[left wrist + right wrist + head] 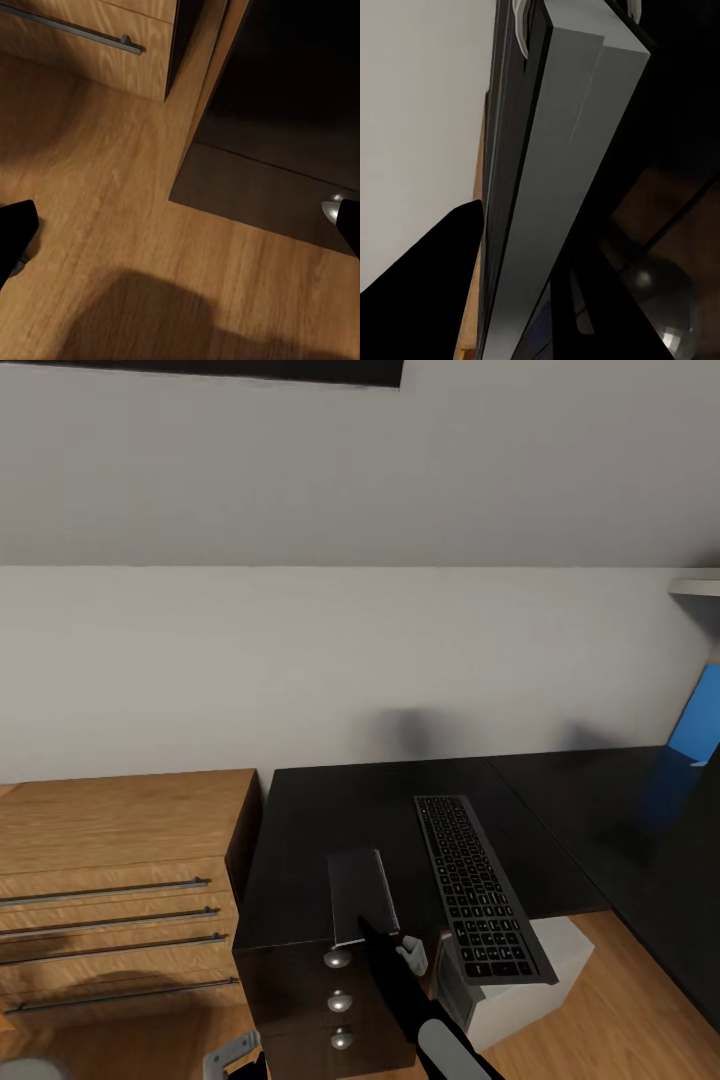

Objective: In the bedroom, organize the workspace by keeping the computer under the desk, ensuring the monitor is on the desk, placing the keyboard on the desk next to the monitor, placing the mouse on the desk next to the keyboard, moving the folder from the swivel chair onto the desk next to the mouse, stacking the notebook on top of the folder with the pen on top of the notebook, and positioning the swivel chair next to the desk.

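Note:
A flat grey folder (360,890) lies at the front edge of the dark desk (330,810), over the drawer column. My right gripper (375,938) is shut on its near end. In the right wrist view the folder (562,150) runs as a grey slab between the dark fingers (435,262). The black keyboard (478,885) lies to its right, its near end hanging over the desk edge. A pale computer tower (535,980) stands on the floor below. The monitor (700,720) shows as a blue sliver at the far right. My left gripper (180,232) hangs open over the wooden floor.
A wooden dresser (120,860) with long metal handles stands against the desk's left side. The desk's drawer column carries three round silver knobs (340,1000). The desk turns a corner and continues along the right. A white shelf (698,585) juts out at the upper right.

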Controlling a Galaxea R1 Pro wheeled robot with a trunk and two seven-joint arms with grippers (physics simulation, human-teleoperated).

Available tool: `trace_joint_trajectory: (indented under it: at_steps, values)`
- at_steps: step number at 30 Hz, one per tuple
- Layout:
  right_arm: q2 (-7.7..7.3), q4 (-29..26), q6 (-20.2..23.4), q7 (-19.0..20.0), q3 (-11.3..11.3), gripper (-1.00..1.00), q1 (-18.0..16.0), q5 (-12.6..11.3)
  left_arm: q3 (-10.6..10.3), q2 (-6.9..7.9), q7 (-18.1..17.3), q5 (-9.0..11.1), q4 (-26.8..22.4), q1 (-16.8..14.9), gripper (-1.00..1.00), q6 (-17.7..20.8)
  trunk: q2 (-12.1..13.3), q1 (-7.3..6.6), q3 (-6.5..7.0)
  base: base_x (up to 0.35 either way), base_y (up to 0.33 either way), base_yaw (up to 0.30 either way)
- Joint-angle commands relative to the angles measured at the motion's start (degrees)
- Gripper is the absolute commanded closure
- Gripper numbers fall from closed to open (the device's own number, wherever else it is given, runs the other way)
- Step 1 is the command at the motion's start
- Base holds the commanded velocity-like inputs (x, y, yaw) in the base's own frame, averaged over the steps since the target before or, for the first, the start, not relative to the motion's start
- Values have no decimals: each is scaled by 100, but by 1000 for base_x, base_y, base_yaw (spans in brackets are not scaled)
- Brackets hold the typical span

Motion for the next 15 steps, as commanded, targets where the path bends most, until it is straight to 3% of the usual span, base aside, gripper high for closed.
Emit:
trace_joint_trajectory:
  at_steps: [1,2,3,15]
  values:
    - [-3,6,-39,22,31,100,-7,-60,-44,6,42,56,0,-6,-100,-39,-3,0,-5,0,0,0]
    - [-3,6,-41,21,31,100,-7,-59,-44,6,41,56,0,-6,-100,-39,-3,0,-5,0,0,0]
    - [-3,9,-43,21,31,-100,-8,-59,-44,6,40,56,0,-6,-100,-39,-3,0,-5,0,0,0]
    - [-3,14,-43,27,31,-100,-8,-59,-48,6,35,56,0,-6,-100,-39,-3,0,-5,-1,0,0]
